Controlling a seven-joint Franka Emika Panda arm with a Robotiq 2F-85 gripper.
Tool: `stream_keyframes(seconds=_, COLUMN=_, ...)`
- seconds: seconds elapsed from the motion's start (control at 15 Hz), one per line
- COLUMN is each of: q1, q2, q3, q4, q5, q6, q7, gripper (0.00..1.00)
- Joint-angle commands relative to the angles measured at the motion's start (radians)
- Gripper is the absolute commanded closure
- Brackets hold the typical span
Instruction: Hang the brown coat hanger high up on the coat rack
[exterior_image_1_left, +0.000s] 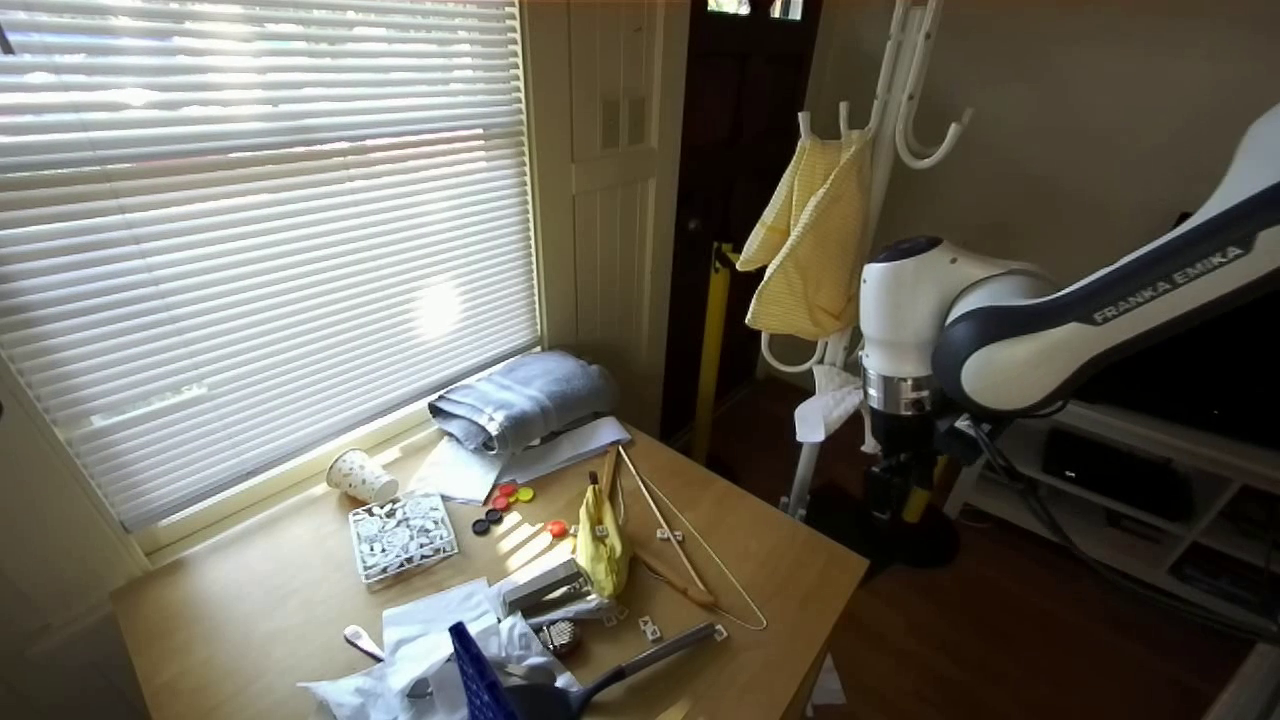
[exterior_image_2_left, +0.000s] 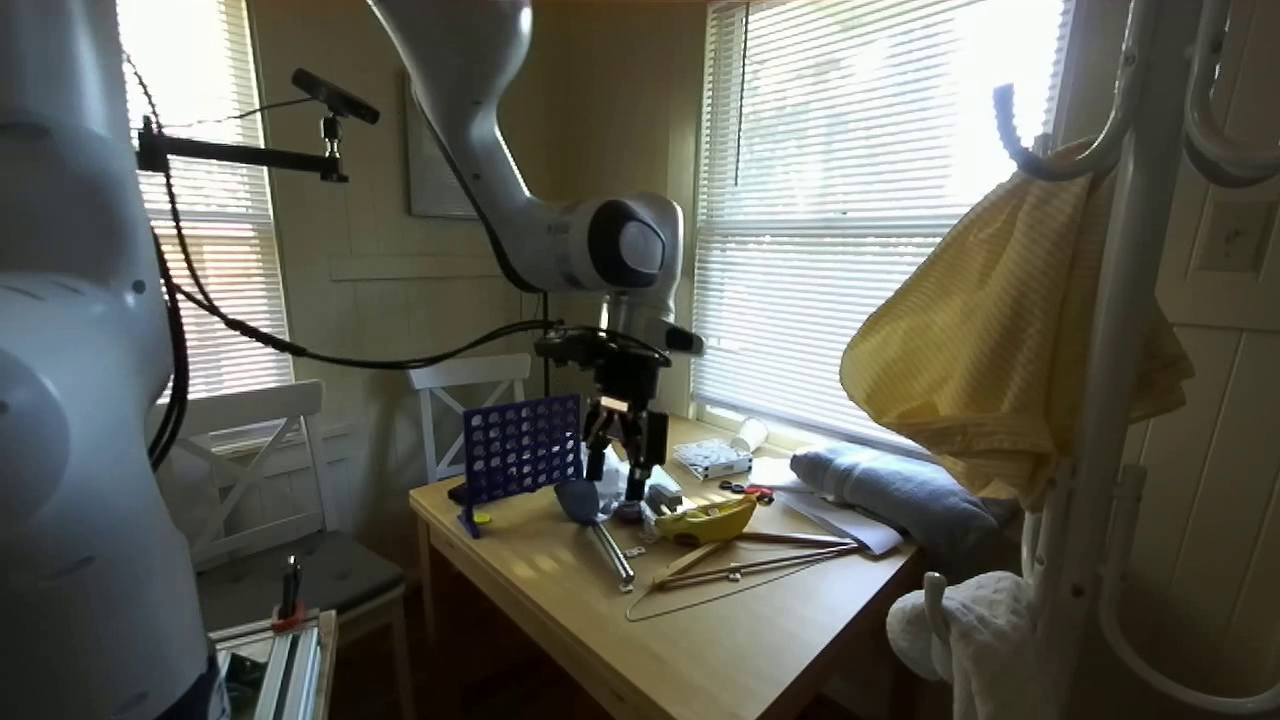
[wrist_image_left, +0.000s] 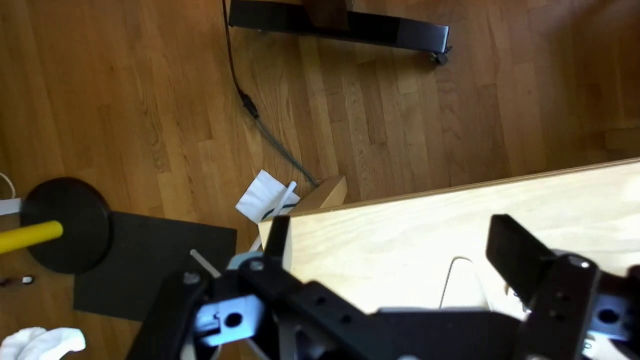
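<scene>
Wrist view: black two-fingered hand (wrist_image_left: 391, 235) has its fingers spread wide, nothing between them. Thin light-brown wooden coat hanger (exterior_image_1_left: 655, 506) lies flat on the pale wood counter (exterior_image_1_left: 790, 560), toward the end by the tall white pole coat rack (exterior_image_2_left: 1120, 330); not picked up. Its own hook can't be made out clearly.

Risks: bars are slim and flat, so coming down too low probably jams fingertips on the counter, too high closes on nothing. Yellow banana-shaped item (exterior_image_1_left: 603, 548) sits just beside the bars (touching: can't tell), and a thin pale wire loop (exterior_image_1_left: 704, 545) runs close by; a sloppy grip could snag or drag either one. Off-centre grip on a bar likely lets the hanger swing or twist, so it misses the rack.

At the rack: yellow ribbed cloth (exterior_image_2_left: 980, 320) takes up hook space. Bare upward-curving white hook (exterior_image_1_left: 930, 161) looks usable. Rack top is cut off in both exterior views, so aiming high may be partly blind; a bump could rock the slim pole.
</scene>
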Motion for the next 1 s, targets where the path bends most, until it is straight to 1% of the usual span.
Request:
stream_keyframes(seconds=0.0, q1=0.024, q2=0.162, q3=-0.056, q4=0.154, q5=-0.006, q6=-0.086, q7=-0.023, gripper=0.00)
stream_keyframes(seconds=0.07, q1=0.036, q2=0.094, q3=-0.059, q4=0.075, q5=-0.003, q6=-0.024, q7=-0.009, gripper=0.00)
stream_keyframes(seconds=0.2, q1=0.038, q2=0.148, q3=-0.077, q4=0.121, q5=-0.001, q6=-0.047, q7=-0.019, gripper=0.00)
stream_keyframes(seconds=0.47, q1=0.043, q2=0.158, q3=-0.078, q4=0.139, q5=-0.001, q6=-0.060, q7=-0.020, gripper=0.00)
stream_keyframes(seconds=0.53, q1=0.055, q2=0.174, q3=-0.081, q4=0.153, q5=-0.021, q6=-0.050, q7=0.009, gripper=0.00)
stream_keyframes(seconds=0.73, q1=0.095, q2=0.283, q3=-0.096, q4=0.257, q5=-0.070, q6=0.002, q7=0.034, gripper=0.00)
stream_keyframes(seconds=0.87, q1=0.140, q2=0.378, q3=-0.106, q4=0.359, q5=-0.119, q6=0.000, q7=0.051, gripper=0.00)
stream_keyframes(seconds=0.93, q1=0.175, q2=0.433, q3=-0.122, q4=0.420, q5=-0.170, q6=-0.012, q7=0.083, gripper=0.00)
